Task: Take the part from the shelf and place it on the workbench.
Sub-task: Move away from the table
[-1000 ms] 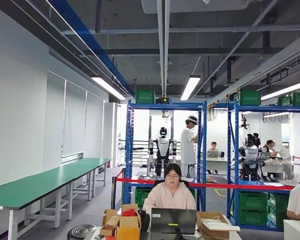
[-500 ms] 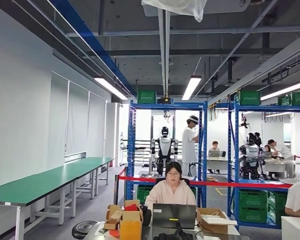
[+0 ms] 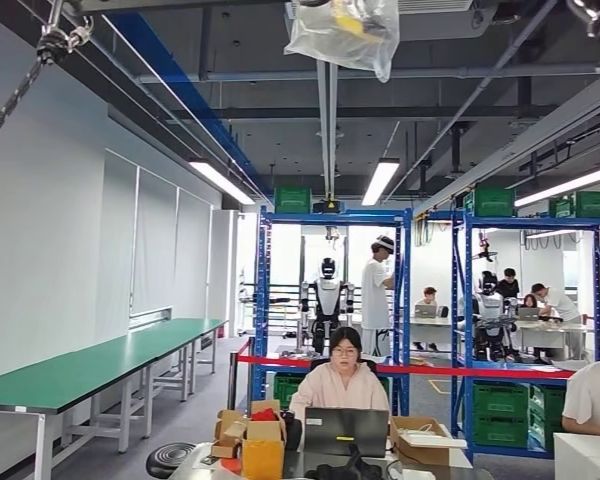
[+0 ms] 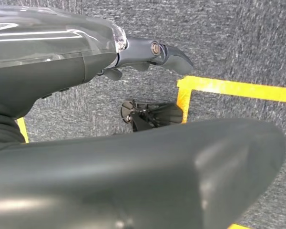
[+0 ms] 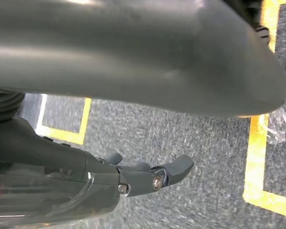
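Blue steel shelves [image 3: 331, 215] stand far ahead across the room, with green crates on top and on the low levels. I cannot make out the part on them from here. A long green workbench [image 3: 93, 362] runs along the left wall. My left hand [image 4: 62, 71] hangs over grey carpet, its fingers [image 4: 152, 49] stretched out with nothing in them. My right hand [image 5: 80, 176] also hangs over the floor, its fingers [image 5: 159, 179] straight and holding nothing.
A person sits behind a laptop [image 3: 345, 432] at a desk with cardboard boxes [image 3: 255, 440]. Red barrier tape [image 3: 403, 369] crosses before the shelves. Other robots and people stand beyond. A plastic bag [image 3: 342, 30] hangs overhead. Yellow floor tape [image 4: 235, 88] marks the carpet.
The room in the head view has hardly shifted, but the plastic bag and chains at the top have come into view. The shelves and the people hold their places.
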You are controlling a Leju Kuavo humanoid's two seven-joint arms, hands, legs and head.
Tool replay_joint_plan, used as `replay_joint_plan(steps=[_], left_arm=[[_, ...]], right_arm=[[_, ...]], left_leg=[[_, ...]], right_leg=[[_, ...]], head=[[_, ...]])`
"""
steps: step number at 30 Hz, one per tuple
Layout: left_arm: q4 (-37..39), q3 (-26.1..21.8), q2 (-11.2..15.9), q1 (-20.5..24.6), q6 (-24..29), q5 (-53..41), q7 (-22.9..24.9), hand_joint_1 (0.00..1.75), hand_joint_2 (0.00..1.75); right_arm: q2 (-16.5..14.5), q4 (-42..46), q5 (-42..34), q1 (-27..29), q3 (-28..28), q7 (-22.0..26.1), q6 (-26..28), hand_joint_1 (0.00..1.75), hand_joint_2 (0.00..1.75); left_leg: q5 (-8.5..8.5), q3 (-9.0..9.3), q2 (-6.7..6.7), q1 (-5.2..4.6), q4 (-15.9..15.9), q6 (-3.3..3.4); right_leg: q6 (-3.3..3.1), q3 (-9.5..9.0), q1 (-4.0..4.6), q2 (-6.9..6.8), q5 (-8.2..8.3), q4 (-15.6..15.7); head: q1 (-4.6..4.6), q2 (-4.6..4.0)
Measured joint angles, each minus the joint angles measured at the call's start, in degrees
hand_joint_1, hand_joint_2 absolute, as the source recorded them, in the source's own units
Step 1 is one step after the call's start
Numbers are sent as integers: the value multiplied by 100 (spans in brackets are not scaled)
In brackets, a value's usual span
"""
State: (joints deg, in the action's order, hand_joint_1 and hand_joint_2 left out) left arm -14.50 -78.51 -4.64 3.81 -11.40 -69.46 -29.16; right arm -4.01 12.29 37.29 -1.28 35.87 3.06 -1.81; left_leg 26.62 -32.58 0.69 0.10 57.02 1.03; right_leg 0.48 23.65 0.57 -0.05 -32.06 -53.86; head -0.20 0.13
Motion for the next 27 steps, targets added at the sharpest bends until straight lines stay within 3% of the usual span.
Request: replay_joint_plan(steps=[2,4,5,7,8,9,12,14,16,17,18,20,21,23,24,25,27], left_arm=[[1,3,-1,15,33,13,66,0,0],[1,3,-1,22,94,39,139,0,0],[1,2,-1,25,119,49,166,0,44],[1,2,-2,29,149,52,185,0,131],[1,2,-2,31,154,53,184,0,175],[1,2,-2,33,158,58,180,0,175],[1,2,-2,55,170,95,166,0,175],[1,2,-3,75,180,111,167,0,175],[1,2,-7,89,186,117,176,0,175],[1,2,-12,93,186,124,181,0,175],[2,1,-16,97,183,138,184,0,175],[3,-3,-25,100,171,166,184,0,175],[3,-4,-26,100,166,177,184,0,175],[3,-7,-28,95,164,192,186,0,175],[3,-8,-30,93,166,201,190,0,175],[3,-9,-31,92,168,209,195,0,175],[3,-10,-39,96,175,216,212,0,175]], right_arm=[[-1,-4,-65,-18,102,-121,6,0,0],[-1,-5,-72,-29,186,-231,7,0,0],[-1,-5,-71,-33,227,-281,7,0,0],[-1,-7,-68,-32,301,-350,7,0,87],[-1,-7,-66,-32,328,-368,7,0,131],[-1,-7,-64,-34,354,-379,7,0,175],[-2,-7,-67,-42,422,-404,22,0,175],[-1,-7,-84,-47,466,-412,49,0,175],[5,-7,-105,-59,510,-414,61,0,175],[13,-7,-114,-62,537,-412,62,0,131],[21,-7,-120,-64,563,-411,63,0,131],[34,-7,-120,-58,613,-409,71,0,131],[36,-7,-113,-55,632,-412,78,0,175],[40,-7,-84,-43,673,-447,105,0,175],[42,-7,-66,-36,695,-474,118,0,175],[45,-7,-50,-31,715,-501,128,0,175],[55,-6,-26,-31,748,-534,140,0,175]], left_leg=[[6,-37,-3,8,49,-58],[284,-161,-18,16,372,-95],[516,-275,-25,23,689,-107],[906,-497,-29,30,1402,-131],[952,-524,-29,31,1586,-139],[884,-459,-29,33,1566,-144],[410,109,-29,40,613,-127],[313,305,-30,33,198,-93],[343,281,-33,32,134,-46],[345,266,-33,42,115,-17],[338,252,-33,53,104,18],[311,230,-29,62,91,76],[303,217,-26,55,91,94],[292,197,-22,45,93,110],[289,197,-22,43,93,112],[287,203,-24,43,93,113],[285,217,-27,37,93,105]], right_leg=[[-71,30,-8,-13,46,50],[-158,82,-19,-38,122,82],[-183,114,-11,-52,148,79],[-207,185,12,-63,188,59],[-208,217,19,-65,201,40],[-207,250,23,-65,206,10],[-163,341,29,-60,174,-125],[-114,408,44,-59,153,-209],[-71,471,52,-60,159,-261],[-42,500,52,-52,136,-296],[-12,548,47,-42,64,-386],[53,772,14,-21,-256,-888],[75,947,-7,-18,-448,-1278],[106,1230,-36,-18,-643,-1904],[113,1242,-42,-18,-579,-1940],[115,1144,-46,-18,-409,-1736],[88,775,-41,-11,19,-939]], head=[[1,0],[1,0],[1,0],[1,0],[1,0],[1,0],[1,0],[0,0],[-1,1],[-2,1],[-2,1],[-2,0],[-2,0],[-2,0],[-2,0],[-2,0],[-1,0]])
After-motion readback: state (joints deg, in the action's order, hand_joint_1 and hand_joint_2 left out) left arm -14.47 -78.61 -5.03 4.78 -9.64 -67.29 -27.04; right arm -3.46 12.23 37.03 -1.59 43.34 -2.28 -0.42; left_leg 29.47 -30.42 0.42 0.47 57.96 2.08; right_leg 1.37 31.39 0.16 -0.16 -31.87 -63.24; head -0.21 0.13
